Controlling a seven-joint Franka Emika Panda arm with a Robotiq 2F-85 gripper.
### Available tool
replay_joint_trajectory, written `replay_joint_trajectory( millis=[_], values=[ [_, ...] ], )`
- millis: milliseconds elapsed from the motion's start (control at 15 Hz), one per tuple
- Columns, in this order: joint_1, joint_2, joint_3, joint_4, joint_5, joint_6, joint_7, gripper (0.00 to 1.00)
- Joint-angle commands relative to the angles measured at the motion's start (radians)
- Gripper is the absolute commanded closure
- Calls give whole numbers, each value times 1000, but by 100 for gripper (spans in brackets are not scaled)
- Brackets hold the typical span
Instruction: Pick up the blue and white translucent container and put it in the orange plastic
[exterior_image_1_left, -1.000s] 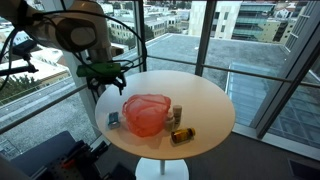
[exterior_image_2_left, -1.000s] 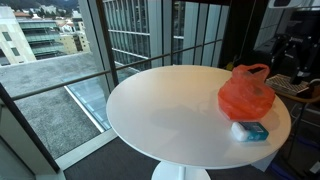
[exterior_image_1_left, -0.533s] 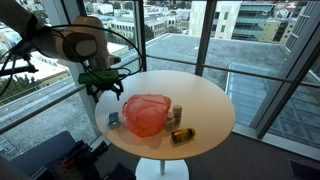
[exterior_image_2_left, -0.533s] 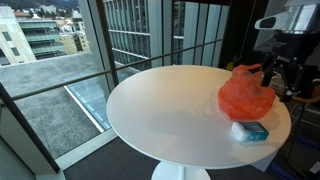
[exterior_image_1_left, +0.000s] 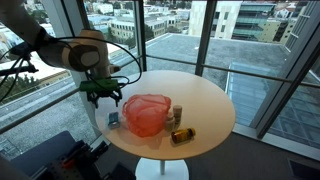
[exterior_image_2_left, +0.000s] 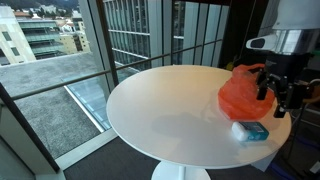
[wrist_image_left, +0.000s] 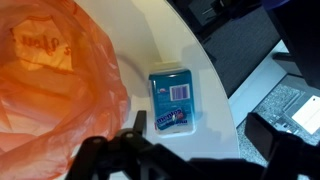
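- Jaws are standing spread and empty, the gripper hovering above the container, presumably lining up a grasp.
- Container is lying flat at frame centre, just beside the orange plastic, near the table edge.

The gripper has dropped lower beside the orange plastic, from above its rim to about level with its upper half, on the side away from the bottles. It has also moved in toward the table edge, and it now hangs over the small blue container that lies just beside the orange plastic
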Motion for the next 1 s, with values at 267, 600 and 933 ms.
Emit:
replay_joint_trajectory(
  millis=[267, 600, 933],
  values=[
    [-10, 37, 25, 9, 8, 41, 2, 0],
    [-18, 119, 47, 17, 2, 144, 0, 0],
    [-42, 218, 72, 37, -12, 279, 6, 0]
  ],
)
